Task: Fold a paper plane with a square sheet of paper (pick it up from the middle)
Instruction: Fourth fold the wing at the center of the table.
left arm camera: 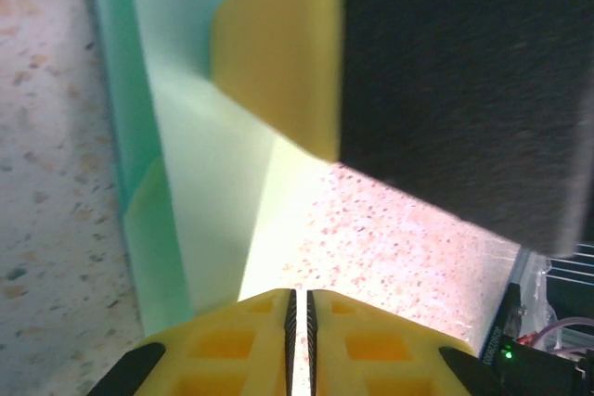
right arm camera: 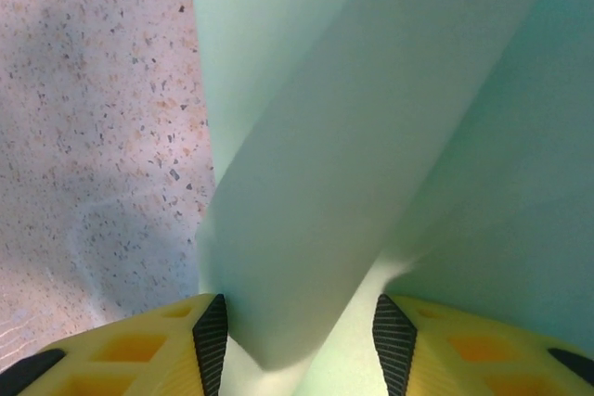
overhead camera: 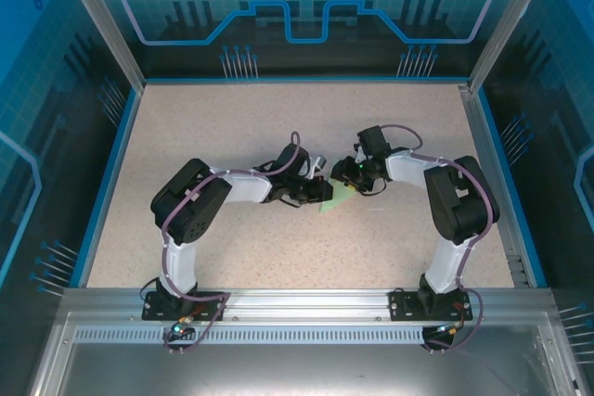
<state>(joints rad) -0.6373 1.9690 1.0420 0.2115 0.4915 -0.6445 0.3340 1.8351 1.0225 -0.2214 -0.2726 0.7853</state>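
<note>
A speckled beige table [overhead camera: 278, 257] sits inside a booth of blue printed panels [overhead camera: 306, 6], and both arms reach inward to meet near its middle. Between them lies the square sheet of paper [overhead camera: 336, 199], pale mint green and already worked. The left wrist view shows stacked layers and slanted flap edges, and from above it reads as a small wedge, not a flat square. The left gripper [left arm camera: 297, 301] is closed to a thin slit just where a pale flap narrows down to it, but it holds no paper. The right gripper [right arm camera: 292, 331] stands about half open, its fingers astride a raised, curling flap without clamping it. By my judgement the early folds are in, but nothing slim and sharp-tipped has formed; the later folds are left to do.
</note>
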